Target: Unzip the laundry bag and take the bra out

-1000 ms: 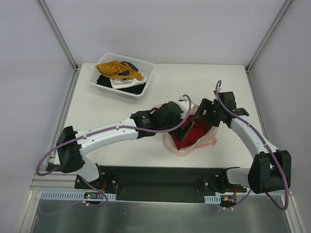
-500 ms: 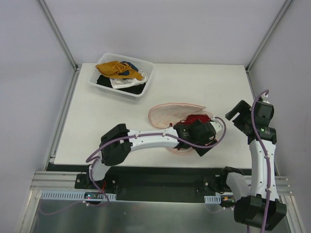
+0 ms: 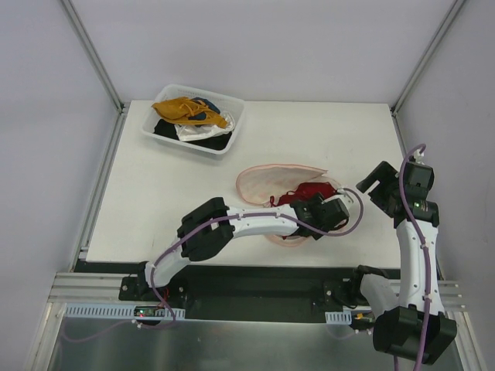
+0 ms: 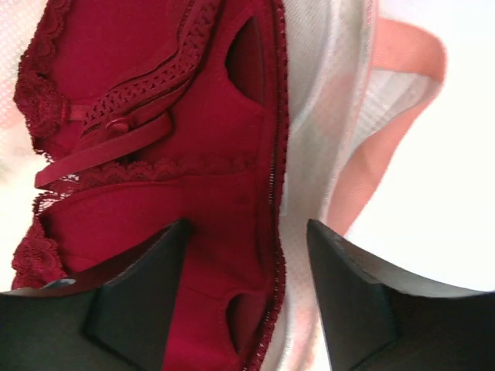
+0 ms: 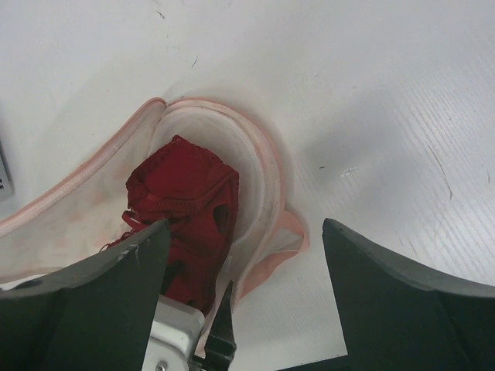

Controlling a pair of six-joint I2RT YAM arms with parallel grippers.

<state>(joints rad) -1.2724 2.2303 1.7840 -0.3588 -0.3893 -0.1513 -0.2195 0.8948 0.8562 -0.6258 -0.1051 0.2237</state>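
Note:
The laundry bag (image 3: 263, 184) lies open near the table's front right, its pale pink mesh lid flapped back. The dark red bra (image 3: 309, 189) sits in its lower half. My left gripper (image 3: 329, 214) hovers low over the bra and is open. In the left wrist view the bra (image 4: 155, 154) fills the left, the bag's mesh (image 4: 340, 116) lies to the right, and the bra's lace edge runs between the open left gripper (image 4: 247, 255) fingers. My right gripper (image 3: 379, 182) is open and empty, raised right of the bag. The right wrist view shows the bra (image 5: 186, 193) in the whitish cup (image 5: 259, 174).
A clear plastic bin (image 3: 234, 127) with mustard, white and black clothes stands at the back left. The bag lies close to the table's front edge (image 3: 232, 265). The left arm stretches across the table's front.
My right gripper left the bag's right end and drew back to the right, now open. The bag's lid stayed open. My left gripper moved right, over the bra.

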